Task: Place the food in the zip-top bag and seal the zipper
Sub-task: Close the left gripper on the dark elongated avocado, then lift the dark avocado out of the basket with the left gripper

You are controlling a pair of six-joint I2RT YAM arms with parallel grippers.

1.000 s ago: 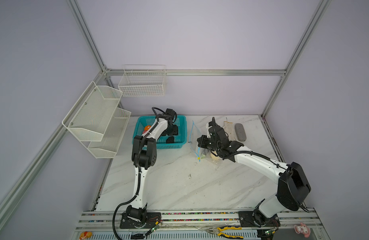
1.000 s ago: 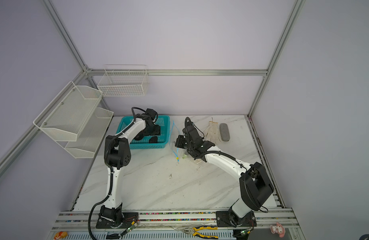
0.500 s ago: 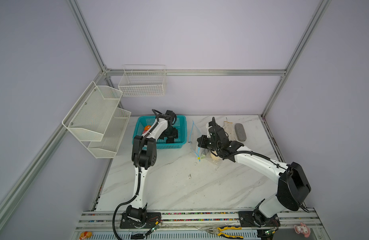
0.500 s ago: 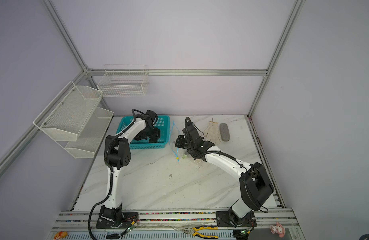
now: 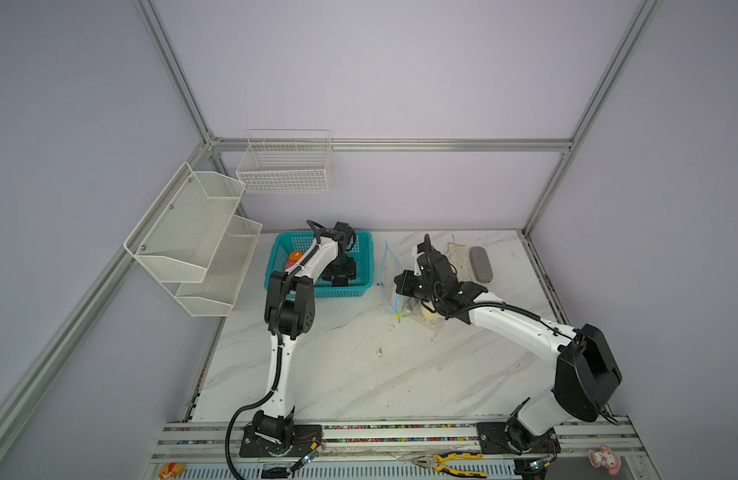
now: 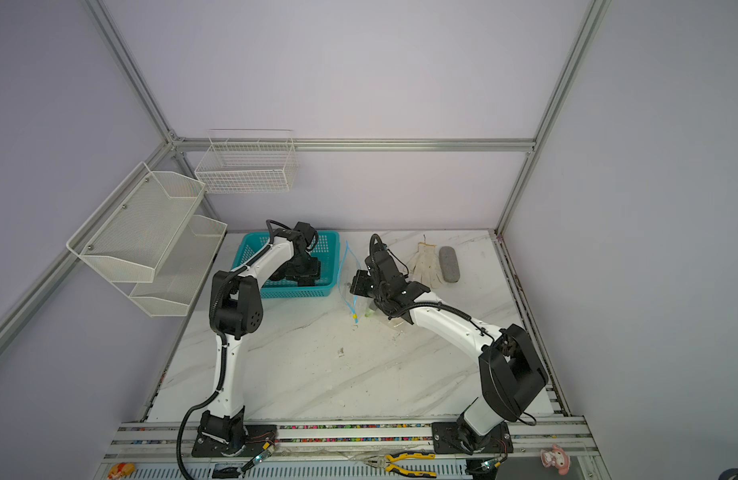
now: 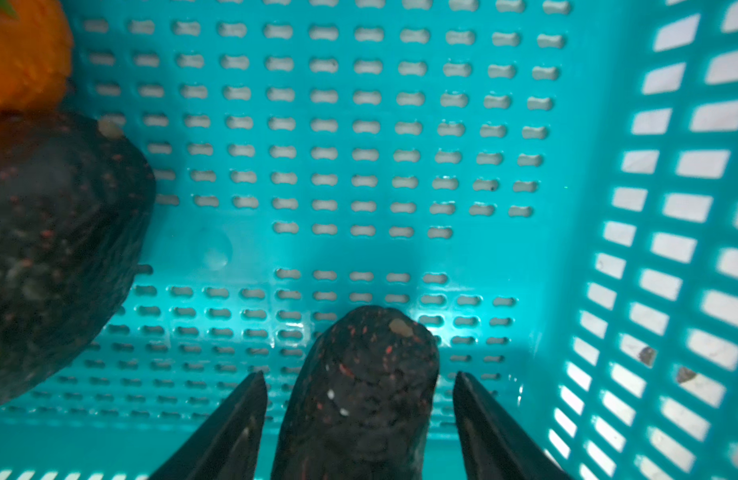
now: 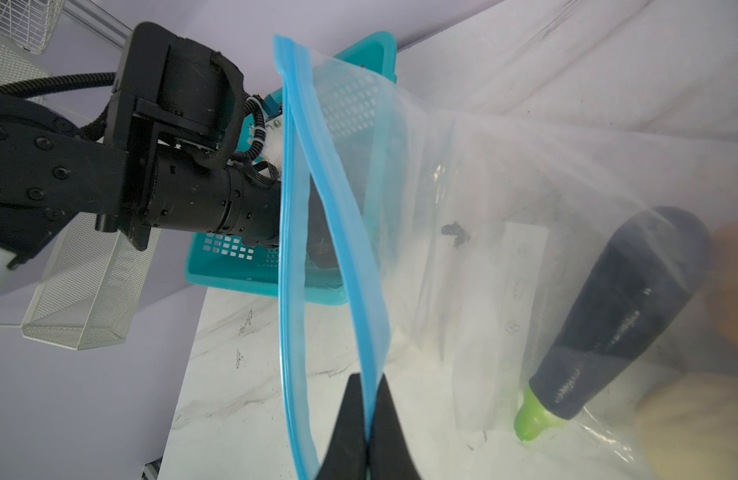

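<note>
Inside the basket [image 5: 346, 293] left of centre, my left tool [image 7: 358, 376] gapes around a dark lump [image 7: 363, 411]; my right tool [image 8: 367, 380] pinches the zipper [image 8: 338, 232], propping the bag [image 8: 463, 174] open.

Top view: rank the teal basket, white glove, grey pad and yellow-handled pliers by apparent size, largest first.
1. Teal basket, clearly largest.
2. White glove.
3. Grey pad, narrower than the glove beside it.
Yellow-handled pliers: longest after the basket but thin, and nearer the camera, so left unranked.

left hand [image 6: 306, 282] in teal basket [image 6: 288, 292] | right hand [image 6: 356, 287] at upright zip-top bag [image 6: 351, 266] | glove [image 6: 425, 264] behind
</note>
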